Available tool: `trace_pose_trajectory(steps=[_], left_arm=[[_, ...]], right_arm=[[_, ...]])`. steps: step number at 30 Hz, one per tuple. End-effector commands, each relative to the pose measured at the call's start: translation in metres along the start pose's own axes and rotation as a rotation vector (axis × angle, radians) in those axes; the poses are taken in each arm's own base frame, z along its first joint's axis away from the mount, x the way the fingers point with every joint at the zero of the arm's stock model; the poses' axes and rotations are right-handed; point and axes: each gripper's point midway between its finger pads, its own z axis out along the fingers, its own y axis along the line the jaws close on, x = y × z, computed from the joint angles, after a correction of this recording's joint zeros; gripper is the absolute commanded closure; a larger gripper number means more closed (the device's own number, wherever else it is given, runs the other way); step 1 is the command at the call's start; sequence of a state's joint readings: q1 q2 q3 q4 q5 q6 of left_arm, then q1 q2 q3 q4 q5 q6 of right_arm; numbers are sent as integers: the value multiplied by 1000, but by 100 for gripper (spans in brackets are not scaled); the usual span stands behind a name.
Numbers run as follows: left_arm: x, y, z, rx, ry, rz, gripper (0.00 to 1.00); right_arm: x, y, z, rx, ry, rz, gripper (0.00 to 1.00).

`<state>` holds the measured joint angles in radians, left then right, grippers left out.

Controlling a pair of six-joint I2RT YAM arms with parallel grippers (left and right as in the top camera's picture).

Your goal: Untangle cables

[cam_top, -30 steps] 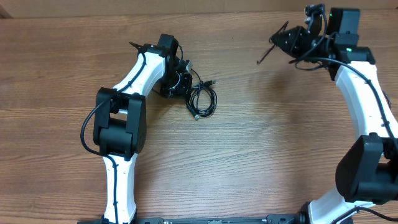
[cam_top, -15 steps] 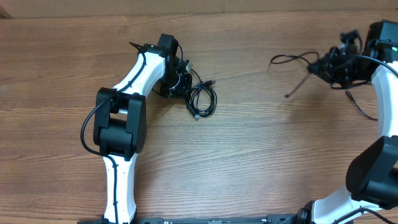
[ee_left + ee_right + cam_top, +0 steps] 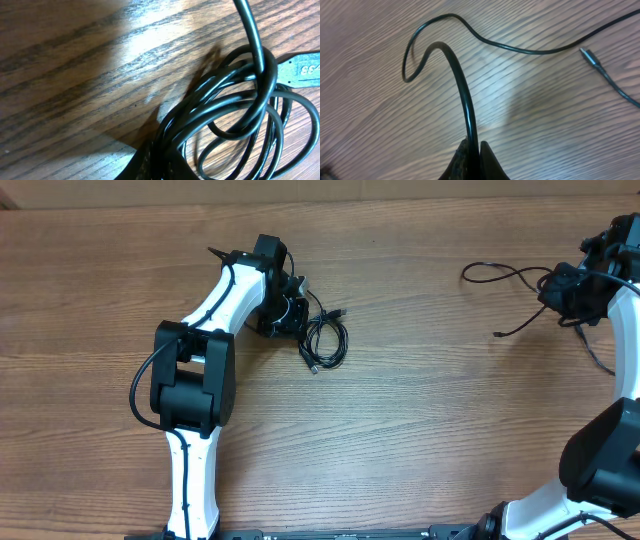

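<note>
With the right gripper (image 3: 472, 162), pinches a loose cable (image 3: 468, 110) between fingertips closed tight on it, at the bottom edge of the right wrist view. From that pinch, rises straight up over the table (image 3: 380, 145), bends over to the left, dips into a narrow hairpin and sweeps away to the right toward the top corner. Farther out on the right, a small plug (image 3: 590, 56) against the wood, its cord trailing off the frame edge; cannot tell from here whether part of the same cable.

With the left gripper (image 3: 155, 167), clamps a coil (image 3: 235, 107) of black cable, dark fingertips closed on the bunched strands at the bottom of the left wrist view. Just beyond, spreads into several overlapping loops lying on the wood, with one strand crossing over them and leaving through the upper edge. At the far right, touching the loops, a flat plug (image 3: 302, 70) with pale printed marks, too cropped to read.

From overhead, left gripper (image 3: 283, 312) low over the table (image 3: 420, 430), coil (image 3: 325, 340) just beside it toward the middle of the table, one short end poking out toward the upper right. Well apart from that, near the right edge, right gripper (image 3: 562, 285) with the loose cable (image 3: 500, 268) arching out toward the centre, one end reaching down and inward, nowhere near the coil.
</note>
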<state>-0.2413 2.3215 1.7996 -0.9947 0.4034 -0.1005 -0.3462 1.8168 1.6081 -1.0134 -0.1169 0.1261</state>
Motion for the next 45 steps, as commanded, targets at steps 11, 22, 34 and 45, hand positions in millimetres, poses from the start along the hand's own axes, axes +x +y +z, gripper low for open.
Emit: trace_pose_trajectory(steps=[11,22,34,45], left_arm=[[3,9,8,-17,17,-6,89],[3,9,8,-17,18,-6,80],[4,7,4,-12,24,73,88],[6,6,2,-15,37,80,71]], right_arm=[[-26,-27,37,142,-61,-9,62],[-14,-13,37,98,-5,43,39],[85,124,33,-231,312,-141,44],[155,214,35,-286,388,-340,37]])
